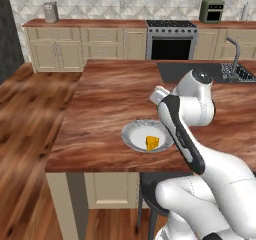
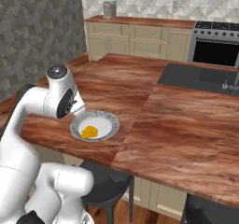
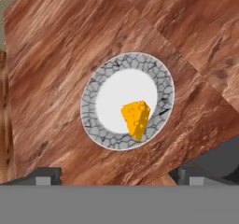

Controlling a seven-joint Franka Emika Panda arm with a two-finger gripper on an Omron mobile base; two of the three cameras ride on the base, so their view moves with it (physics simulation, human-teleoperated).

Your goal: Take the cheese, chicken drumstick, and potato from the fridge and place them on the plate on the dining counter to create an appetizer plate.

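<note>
Cheese (image 3: 136, 119) sits on the plate (image 3: 91, 120) on the reddish wood-grain dining counter (image 1: 110, 99), gripper (image 3: 119, 175) spread wide above.

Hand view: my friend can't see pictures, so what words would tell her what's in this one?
A yellow-orange cheese wedge with holes sits on a round plate with a grey cracked-stone rim, seen from straight above. The plate rests on the glossy reddish-brown dining counter. The open gripper shows two dark fingertips below the plate, holding nothing.
</note>
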